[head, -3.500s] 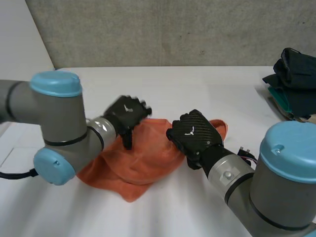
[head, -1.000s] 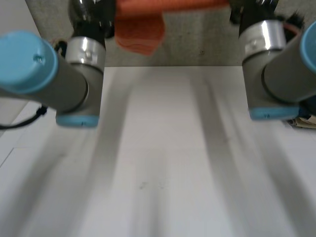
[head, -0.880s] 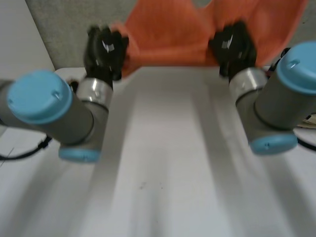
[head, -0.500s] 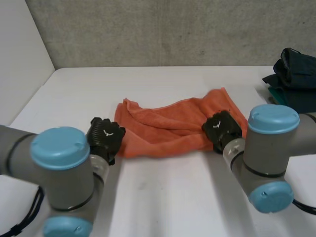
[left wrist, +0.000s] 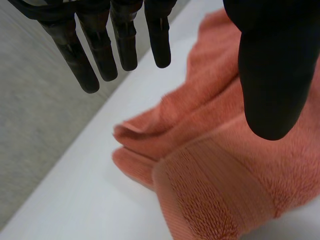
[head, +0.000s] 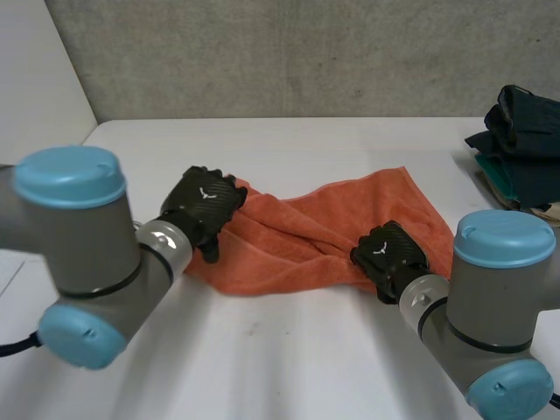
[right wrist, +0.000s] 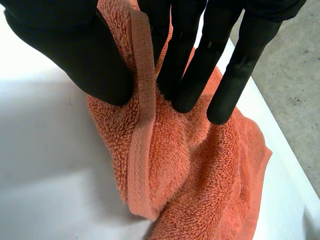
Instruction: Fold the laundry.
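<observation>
An orange towel (head: 306,241) lies rumpled across the middle of the white table (head: 289,367). My left hand (head: 203,206) hovers over the towel's left end. In the left wrist view its fingers (left wrist: 102,45) and thumb (left wrist: 272,70) are straight and spread above the towel (left wrist: 215,165), holding nothing. My right hand (head: 389,255) is at the towel's right near edge. The right wrist view shows its thumb (right wrist: 75,50) and fingers (right wrist: 192,65) pinching the towel's hemmed edge (right wrist: 142,100) between them.
A stack of dark folded clothes (head: 521,144) sits at the table's far right edge. A grey wall (head: 289,52) runs behind the table.
Both hands swung the towel up, then laid it on the table. Since half a second ago my left hand has let go of the left end and risen over it.
</observation>
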### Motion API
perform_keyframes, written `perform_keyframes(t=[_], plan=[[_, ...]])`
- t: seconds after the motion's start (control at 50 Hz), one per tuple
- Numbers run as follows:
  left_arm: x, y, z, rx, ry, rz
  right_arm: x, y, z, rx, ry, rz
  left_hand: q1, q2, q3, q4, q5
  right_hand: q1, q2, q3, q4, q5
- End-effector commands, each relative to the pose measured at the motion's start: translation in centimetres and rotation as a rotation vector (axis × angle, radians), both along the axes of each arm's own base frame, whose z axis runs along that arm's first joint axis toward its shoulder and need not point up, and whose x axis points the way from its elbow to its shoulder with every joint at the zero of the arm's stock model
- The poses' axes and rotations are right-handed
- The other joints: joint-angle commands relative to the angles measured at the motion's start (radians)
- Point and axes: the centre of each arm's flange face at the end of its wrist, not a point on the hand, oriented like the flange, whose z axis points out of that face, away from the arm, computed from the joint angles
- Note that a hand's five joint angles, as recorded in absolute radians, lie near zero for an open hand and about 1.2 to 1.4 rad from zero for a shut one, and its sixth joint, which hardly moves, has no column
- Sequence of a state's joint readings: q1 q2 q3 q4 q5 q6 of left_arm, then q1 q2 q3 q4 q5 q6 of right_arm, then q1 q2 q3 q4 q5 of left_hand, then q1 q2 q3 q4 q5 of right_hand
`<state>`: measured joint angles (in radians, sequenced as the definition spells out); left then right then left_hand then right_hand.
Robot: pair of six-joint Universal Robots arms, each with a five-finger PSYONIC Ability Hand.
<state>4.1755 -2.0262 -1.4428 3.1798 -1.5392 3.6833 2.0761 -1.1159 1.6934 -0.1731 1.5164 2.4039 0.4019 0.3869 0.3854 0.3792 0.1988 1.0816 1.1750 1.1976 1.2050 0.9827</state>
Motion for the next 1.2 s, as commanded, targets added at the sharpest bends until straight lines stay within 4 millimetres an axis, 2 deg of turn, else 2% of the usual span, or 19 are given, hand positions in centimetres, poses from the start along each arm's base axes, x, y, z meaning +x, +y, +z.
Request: perform_keyframes(t=[0.02,0.14,0.24,0.3,0.32,0.36,0.4,0.44,0.46,0.5,0.58,0.6,0.62,0.66,0.74,0.86,1.0,1.1,1.2], plan=[[-0.9,-2.8,-3.2,0.094,-0.071,0.016,-0.2,0.2,-0.3,0.011,0.006,-0.001,0.079,0.094,0.095,0.101,0.107,0.315,0.221,0.199,0.191,0.239],[-0.9,-4.6,-4.6,0.101,-0.116,0.028,-0.2,0.3,-0.4,0.015,0.008,-0.001,0.184,0.199,0.201,0.207,0.213,0.315,0.221,0.199,0.191,0.239],[-0.6,-4.8,-5.9,0.13,-0.146,0.036,-0.2,0.3,-0.4,0.014,0.008,-0.001,0.305,0.319,0.321,0.327,0.333,0.315,0.221,0.199,0.191,0.239],[-0.3,-4.9,-5.9,0.123,-0.156,0.065,-0.2,0.2,-0.3,0.01,0.005,-0.003,0.633,0.648,0.649,0.655,0.661,0.315,0.221,0.199,0.191,0.239],[-0.2,-5.0,-5.7,0.115,-0.16,0.084,-0.2,0.1,-0.2,0.009,0.005,-0.003,0.846,0.861,0.862,0.869,0.874,0.315,0.221,0.199,0.191,0.239],[-0.1,-4.9,-5.6,0.11,-0.163,0.096,-0.2,0.1,-0.2,0.005,0.002,-0.003,0.994,1.009,1.01,1.017,1.022,0.315,0.221,0.199,0.191,0.239],[-0.1,-4.8,-4.9,0.092,-0.152,0.117,-0.2,-0.1,0.0,-0.001,0.0,-0.006,0.994,1.009,1.011,1.017,1.023,0.111,0.018,-0.005,-0.012,0.036],[-0.1,-4.7,-3.9,0.07,-0.138,0.124,-0.2,-0.2,0.3,-0.01,-0.006,-0.011,0.994,1.009,1.011,1.017,1.023,-0.339,-0.433,-0.455,-0.463,-0.415],[0.0,-4.5,-3.4,0.061,-0.132,0.125,-0.3,-0.3,0.7,-0.018,-0.015,-0.019,0.994,1.009,1.011,1.017,1.023,-0.697,-0.79,-0.812,-0.82,-0.772],[0.1,-3.8,-2.1,0.041,-0.113,0.122,-0.3,-0.4,1.2,-0.024,-0.036,-0.027,0.994,1.009,1.011,1.017,1.023,-0.905,-0.998,-1.021,-1.028,-0.98],[0.0,-2.2,0.4,-0.004,-0.064,0.107,-0.4,-0.6,3.2,-0.033,-0.12,-0.058,0.994,1.009,1.011,1.017,1.023,-0.907,-1.001,-1.023,-1.03,-0.983],[0.0,-1.9,0.9,-0.012,-0.056,0.105,-0.9,-1.2,4.6,-0.047,-0.173,-0.091,0.994,1.009,1.011,1.017,1.023,-0.907,-1.001,-1.023,-1.03,-0.983],[0.1,-1.6,1.4,-0.02,-0.045,0.105,-1.2,-1.5,5.1,-0.048,-0.193,-0.108,0.994,1.009,1.011,1.017,1.023,-0.907,-1.001,-1.023,-1.03,-0.983],[0.6,-0.7,3.1,-0.045,-0.018,0.108,-3.1,-3.0,6.7,-0.041,-0.257,-0.19,0.994,1.009,1.011,1.017,1.023,-0.907,-1.001,-1.023,-1.03,-0.983],[1.1,0.3,4.9,-0.058,0.041,0.12,-6.2,-4.7,8.2,0.055,-0.304,-0.256,0.994,1.009,1.011,1.017,1.023,-0.907,-1.001,-1.023,-1.03,-0.983],[1.6,0.7,6.7,-0.065,0.123,0.139,-8.7,-4.9,8.0,0.222,-0.25,-0.184,0.994,1.009,1.011,1.017,1.023,-0.907,-1.001,-1.023,-1.03,-0.983],[2.0,0.7,7.0,-0.06,0.142,0.156,-11.6,-6.9,6.3,0.191,-0.128,-0.187,0.994,1.009,1.011,1.017,1.023,-0.856,-0.949,-0.972,-0.979,-0.932],[2.3,0.6,6.7,-0.052,0.135,0.165,-12.3,-6.9,4.2,0.27,-0.196,-0.294,0.994,1.009,1.011,1.017,1.023,-0.751,-0.844,-0.867,-0.874,-0.826],[2.9,0.2,6.8,-0.054,0.137,0.184,-12.4,-7.1,3.1,0.272,-0.305,-0.344,0.994,1.009,1.011,1.017,1.023,-0.674,-0.767,-0.79,-0.797,-0.749]])
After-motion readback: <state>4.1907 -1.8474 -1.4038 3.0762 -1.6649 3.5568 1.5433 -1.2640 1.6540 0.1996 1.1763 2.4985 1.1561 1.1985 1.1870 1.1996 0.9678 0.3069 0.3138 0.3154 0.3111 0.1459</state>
